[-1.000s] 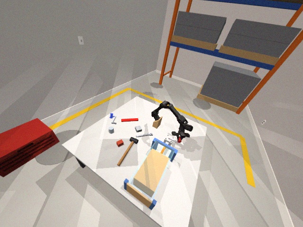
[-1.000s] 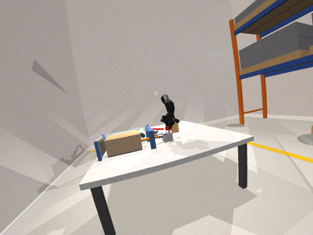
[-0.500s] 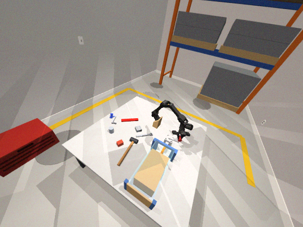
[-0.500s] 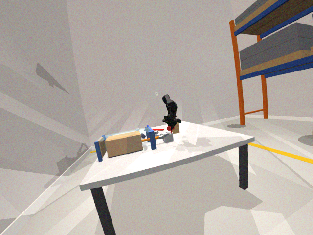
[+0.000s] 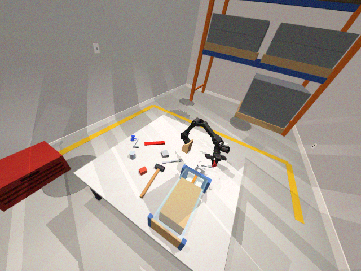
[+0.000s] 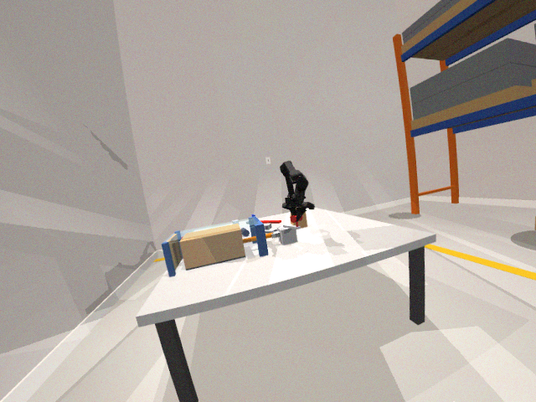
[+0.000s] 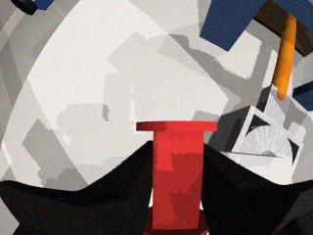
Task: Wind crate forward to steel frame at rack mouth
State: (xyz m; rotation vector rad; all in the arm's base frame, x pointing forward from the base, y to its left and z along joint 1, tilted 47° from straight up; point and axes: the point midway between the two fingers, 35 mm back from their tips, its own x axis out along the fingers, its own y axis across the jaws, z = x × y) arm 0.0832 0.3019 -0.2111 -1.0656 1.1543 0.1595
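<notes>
My gripper (image 5: 215, 160) (image 6: 296, 215) (image 7: 174, 147) is shut on the red knob (image 5: 214, 164) (image 7: 178, 164) of the winch handle. The handle's grey arm (image 5: 207, 166) reaches from the knob to the top of the grey winch (image 6: 288, 235) (image 7: 269, 134); the key and hole cannot be made out. The tan crate (image 5: 182, 193) (image 6: 212, 247) sits flat inside the clear-panelled cubby (image 5: 150, 220) (image 6: 168, 261). An orange strap (image 5: 194, 178) (image 7: 286, 54) runs from the crate to the winch. A gap shows between the crate's front and the blue frame (image 5: 207, 186) (image 6: 263, 238).
A mallet (image 5: 150, 183), a wrench (image 5: 171, 161), a red block (image 5: 142, 170) and a grey block (image 5: 164, 153) lie beside the cubby and winch. A red bar (image 5: 154, 143) and grey cylinder (image 5: 132, 154) are farther off. A tan wedge (image 5: 186, 147) stands near the arm.
</notes>
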